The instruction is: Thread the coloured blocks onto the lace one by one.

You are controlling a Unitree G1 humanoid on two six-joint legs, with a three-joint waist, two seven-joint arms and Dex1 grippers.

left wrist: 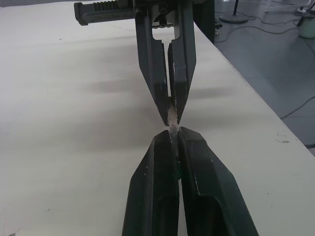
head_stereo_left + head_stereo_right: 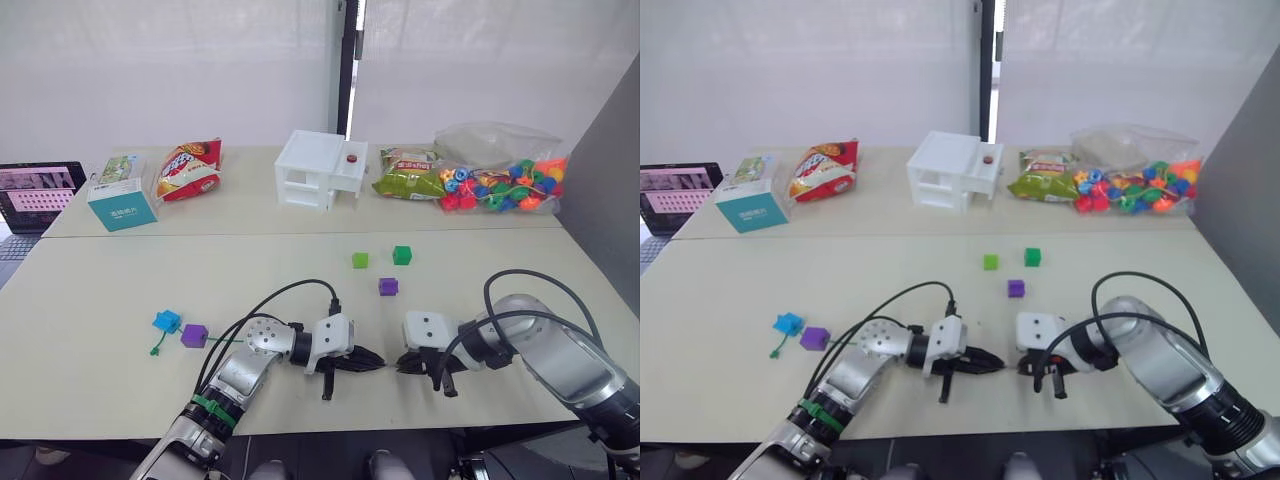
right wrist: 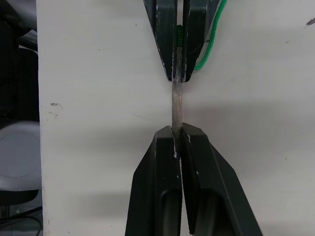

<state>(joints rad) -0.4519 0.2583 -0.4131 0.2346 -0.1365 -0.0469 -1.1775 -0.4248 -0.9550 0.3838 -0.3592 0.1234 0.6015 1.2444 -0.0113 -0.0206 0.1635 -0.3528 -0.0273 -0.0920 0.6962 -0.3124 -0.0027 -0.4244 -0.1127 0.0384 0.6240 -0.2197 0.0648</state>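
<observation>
The left pincer [image 2: 372, 365], low centre of the frame, is clamped on the lace [image 3: 210, 42] just behind its stiff tip [image 3: 177, 103]. To its right, the right pincer [image 2: 404, 366] pinches that tip's far end. Blue block [image 2: 166, 321] and purple block [image 2: 194, 335] sit at left, apparently threaded. This looks like a regrip between blocks. Next comes the right pincer letting go of the tip.

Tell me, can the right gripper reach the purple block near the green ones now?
Probably not yet: the right gripper is shut on the lace tip. Otherwise, the path to the purple block looks free.
</observation>
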